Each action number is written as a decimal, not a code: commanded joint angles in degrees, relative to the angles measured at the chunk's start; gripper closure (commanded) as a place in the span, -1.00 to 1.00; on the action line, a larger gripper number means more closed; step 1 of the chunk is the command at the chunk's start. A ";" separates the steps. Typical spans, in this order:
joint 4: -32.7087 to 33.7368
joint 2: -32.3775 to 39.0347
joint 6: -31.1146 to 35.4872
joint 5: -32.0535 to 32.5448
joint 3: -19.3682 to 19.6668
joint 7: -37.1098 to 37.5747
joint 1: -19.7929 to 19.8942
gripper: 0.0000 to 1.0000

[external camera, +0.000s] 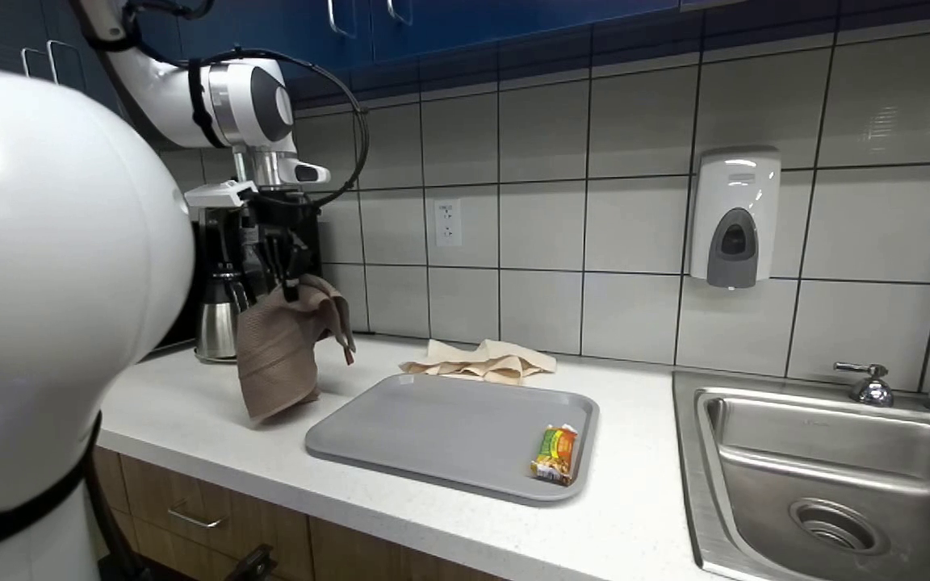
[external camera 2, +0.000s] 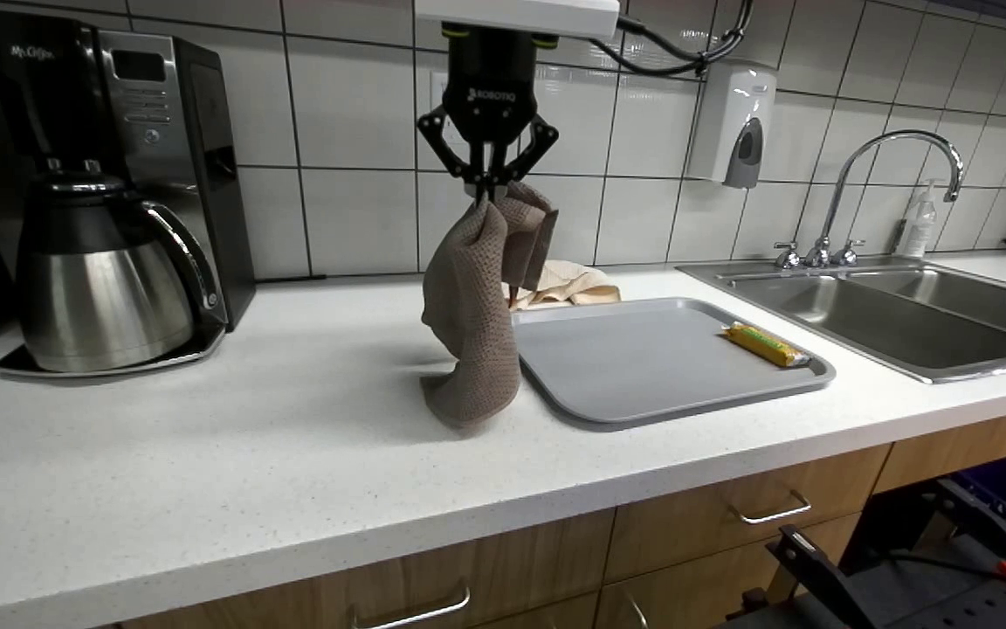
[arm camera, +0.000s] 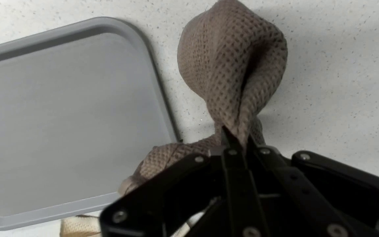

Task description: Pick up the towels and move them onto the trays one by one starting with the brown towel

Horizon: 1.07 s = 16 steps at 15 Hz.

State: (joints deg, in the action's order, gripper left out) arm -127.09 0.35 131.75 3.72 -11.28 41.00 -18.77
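Though limp, brown towel (external camera 2: 475, 316) downward; lengthwise.

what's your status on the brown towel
Gripper pinching brown towel. Towel hanging, not yet on tray. Wrapped bar at tray's sink end, likely avoidable.

Coffeemaker (external camera 2: 110, 218), soap dispenser (external camera: 735, 214), sink (external camera: 820, 464)

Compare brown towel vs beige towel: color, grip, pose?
Color: the brown towel is dark greyish-brown, the beige towel pale tan.
Grip: the jaws are shut on the brown towel; nothing grips the beige towel.
Pose: the brown towel hangs draped from the jaws, the beige towel lies crumpled on the counter beside the tray.
Shared: both are cloths, and neither lies on the tray.
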 commanded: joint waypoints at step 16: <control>-13.26 -18.11 -0.24 1.39 1.22 1.49 12.89 0.98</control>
State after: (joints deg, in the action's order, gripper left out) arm -136.77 -12.70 131.77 4.14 -9.90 41.18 -8.05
